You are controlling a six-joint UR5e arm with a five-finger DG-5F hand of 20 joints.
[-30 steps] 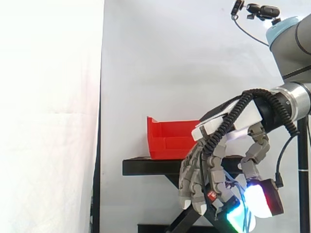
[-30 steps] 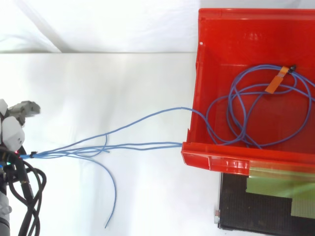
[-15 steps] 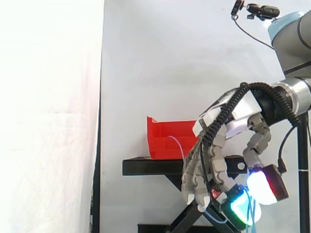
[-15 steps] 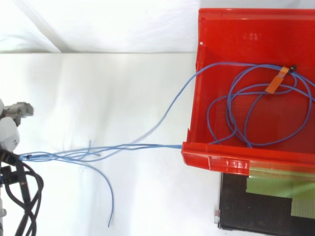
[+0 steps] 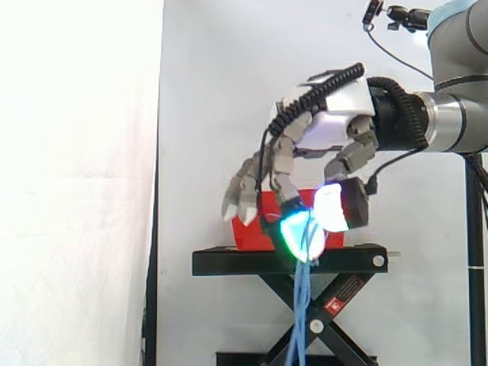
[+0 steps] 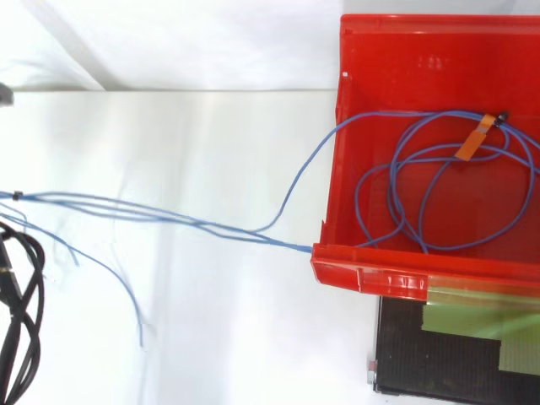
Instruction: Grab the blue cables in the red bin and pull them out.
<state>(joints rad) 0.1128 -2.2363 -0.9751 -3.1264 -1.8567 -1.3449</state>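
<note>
Since half a second earlier the blue cables [image 6: 169, 217] had been drawn higher across the top view, their taut strands running from the front lip of the red bin [image 6: 371, 274] out to the left edge. The loops inside the bin lay much as they had, around the orange tag [image 6: 477, 135]. Most of the coil was therefore in the bin, with only a few strands over its lip.

The strands bore on that front lip, so the pull would probably go better if it carried on up and away. That would let the loops lift over the wall rather than drag the bin along the black stand [image 5: 282, 261]. A steady pull would also give the crossed loops time to slip free. Whether the tagged end was tied to the bin could not be made out.

In the side view the hand [image 5: 328, 126] had risen from below the stand's top to the height of the bin. Its palm faced down, and its thumb and nearer fingers were pinched on the cables at the glowing pads [image 5: 293, 227]. A bundle hung straight down from them, and the outer fingers were spread loose. The arm [image 5: 457, 114] reached in level from the right.
</note>
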